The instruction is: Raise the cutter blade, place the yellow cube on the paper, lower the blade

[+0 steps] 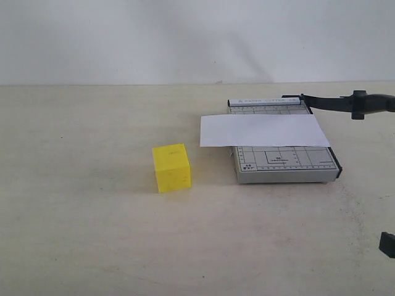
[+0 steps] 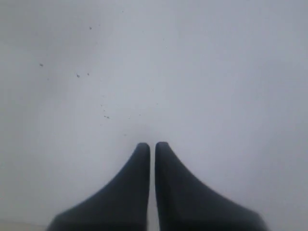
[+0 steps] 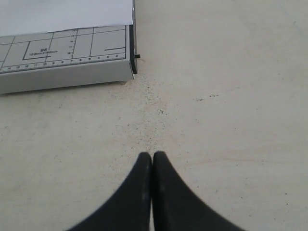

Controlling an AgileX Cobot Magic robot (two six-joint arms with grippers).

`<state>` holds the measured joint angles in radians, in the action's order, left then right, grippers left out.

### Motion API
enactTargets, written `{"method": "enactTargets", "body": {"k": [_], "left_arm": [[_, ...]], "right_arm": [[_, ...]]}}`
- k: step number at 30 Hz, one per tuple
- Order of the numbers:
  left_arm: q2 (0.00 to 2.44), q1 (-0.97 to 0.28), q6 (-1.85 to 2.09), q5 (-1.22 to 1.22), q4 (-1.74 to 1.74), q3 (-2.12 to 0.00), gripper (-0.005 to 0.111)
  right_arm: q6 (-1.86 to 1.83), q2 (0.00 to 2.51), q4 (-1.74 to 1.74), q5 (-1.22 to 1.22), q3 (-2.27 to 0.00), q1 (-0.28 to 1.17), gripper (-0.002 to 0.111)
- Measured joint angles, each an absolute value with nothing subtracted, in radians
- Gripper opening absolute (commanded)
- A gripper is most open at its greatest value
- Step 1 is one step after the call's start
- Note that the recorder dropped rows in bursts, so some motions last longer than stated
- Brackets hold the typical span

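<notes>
So here's what you've got: the yellow cube [image 1: 171, 168] sits on the bare table [image 1: 92, 234] a bit left of the middle of the exterior frame, just beside the grey board [image 1: 284, 165] but not touching it, and nothing is on it or gripping it. The paper [image 1: 262, 130] lies flat across the board's far half, right of center, with its left end hanging out past the board's edge toward the cube. The blade [image 1: 327, 102] pokes out to the right from the board's far right corner, and its chunky handle [image 1: 365, 103] hangs near the right edge of the frame, clear of the board, so it looks lifted to me. Your left claw [image 2: 150, 144] is pinched closed on nothing, with only a pale, speckled surface in front of it. Your right claw [image 3: 152, 155] is pressed closed too and empty, low over the table, with the board's near corner and a strip of paper beyond its tips.
</notes>
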<state>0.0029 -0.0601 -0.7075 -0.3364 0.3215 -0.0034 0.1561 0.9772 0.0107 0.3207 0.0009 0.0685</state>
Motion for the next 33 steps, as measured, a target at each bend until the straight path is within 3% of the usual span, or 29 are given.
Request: {"method": "enactTargets", "body": {"k": [7, 15, 18, 22, 27, 33], "left_arm": [[0.003, -0.06, -0.863, -0.343, 0.322, -0.003, 0.004], [0.016, -0.059, -0.762, -0.259, 0.294, -0.054, 0.004], [0.219, -0.059, -0.71, -0.017, 0.535, -0.274, 0.004], [0.578, -0.059, -0.558, 0.129, 0.745, -0.528, 0.004], [0.998, -0.093, -0.554, 0.46, 0.694, -0.725, 0.004], [1.095, -0.091, -0.785, 0.107, 0.389, -0.703, 0.004]], "right_arm": [[0.156, 0.98, 0.011, 0.317, 0.001, 0.069, 0.0], [0.156, 0.98, 0.011, 0.317, 0.001, 0.069, 0.0], [0.167, 0.98, 0.0, 0.319, 0.001, 0.069, 0.0], [0.18, 0.98, 0.0, 0.325, 0.001, 0.069, 0.0], [0.187, 0.98, 0.0, 0.326, 0.001, 0.069, 0.0], [0.194, 0.98, 0.0, 0.321, 0.001, 0.069, 0.0]]}}
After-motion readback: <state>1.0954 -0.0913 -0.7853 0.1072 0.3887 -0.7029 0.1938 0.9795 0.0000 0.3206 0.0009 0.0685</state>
